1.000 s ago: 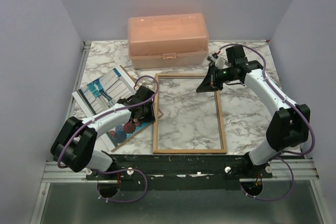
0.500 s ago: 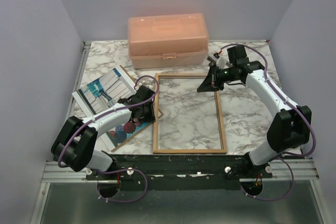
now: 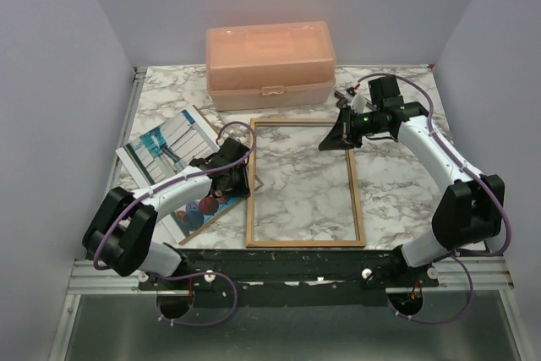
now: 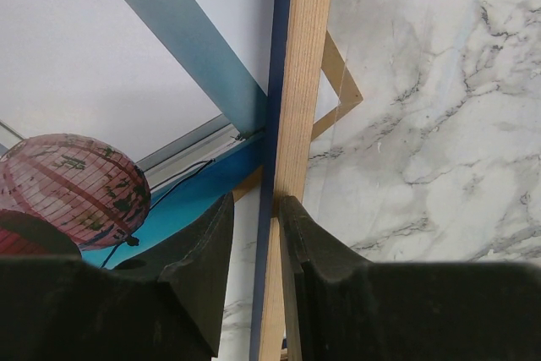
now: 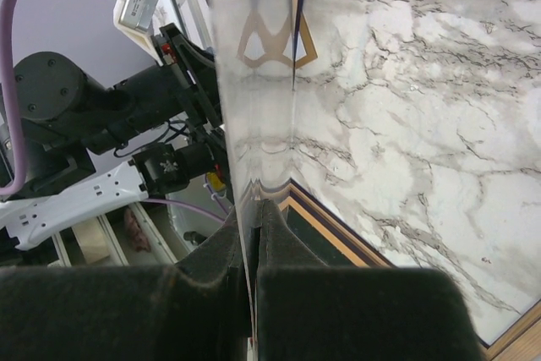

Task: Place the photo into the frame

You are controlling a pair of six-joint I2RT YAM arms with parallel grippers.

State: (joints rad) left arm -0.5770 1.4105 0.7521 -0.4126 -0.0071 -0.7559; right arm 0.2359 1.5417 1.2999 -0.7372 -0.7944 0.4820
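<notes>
Tan wood frame [image 3: 304, 183] is lying between the arms in the top view, long axis running away from the bases; the left gripper [image 3: 237, 177] is at its left rail, with the photo [image 3: 169, 154] directly outboard. Left wrist: jaws straddling the rail [image 4: 292, 124], the photo just left of it. Right wrist: the right gripper [image 5: 254, 234] is clamping shut on a thin clear pane [image 5: 254, 82].

The right gripper [image 3: 335, 135] has drifted slightly right and toward the front, its arm [image 3: 439, 158] shifting with it over the frame's [image 3: 305, 243] far right corner.
</notes>
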